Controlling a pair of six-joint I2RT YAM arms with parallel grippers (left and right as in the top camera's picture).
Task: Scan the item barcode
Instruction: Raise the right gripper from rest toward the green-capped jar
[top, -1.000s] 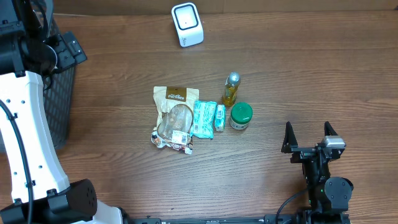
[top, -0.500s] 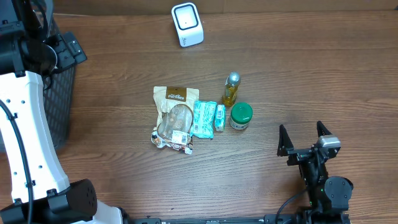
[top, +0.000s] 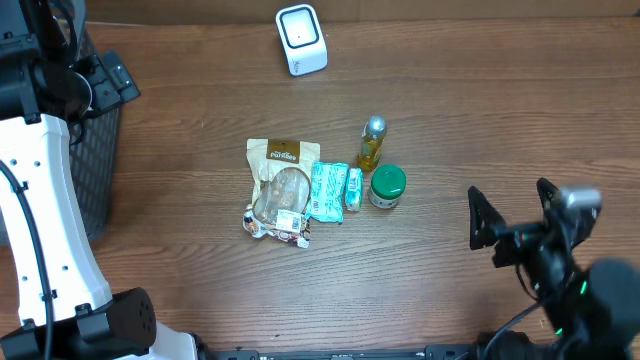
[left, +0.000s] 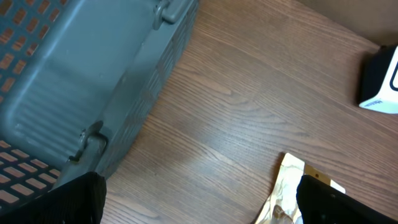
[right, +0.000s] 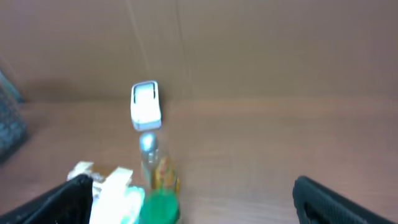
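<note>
Several items lie grouped at mid-table: a tan snack bag (top: 280, 190), teal packets (top: 327, 190), a green-lidded jar (top: 387, 186) and a small yellow bottle (top: 371, 144). The white scanner (top: 301, 38) stands at the far edge. My right gripper (top: 508, 192) hovers open to the right of the jar, holding nothing. Its wrist view is blurred and shows the scanner (right: 146, 106), bottle (right: 157, 167) and green lid (right: 160, 208) ahead between the open fingers (right: 339, 199). My left gripper (left: 199, 208) is open above bare table beside the basket, with the snack bag's corner (left: 283, 186) by its right finger.
A dark mesh basket (top: 98, 170) stands at the table's left edge, close under the left arm (top: 40, 200); it fills only the left part of the left wrist view. A brown cardboard wall (right: 249, 43) rises behind the scanner.
The right gripper has risen toward the overhead camera and shifted right, still open. The left arm and the items have not moved.
</note>
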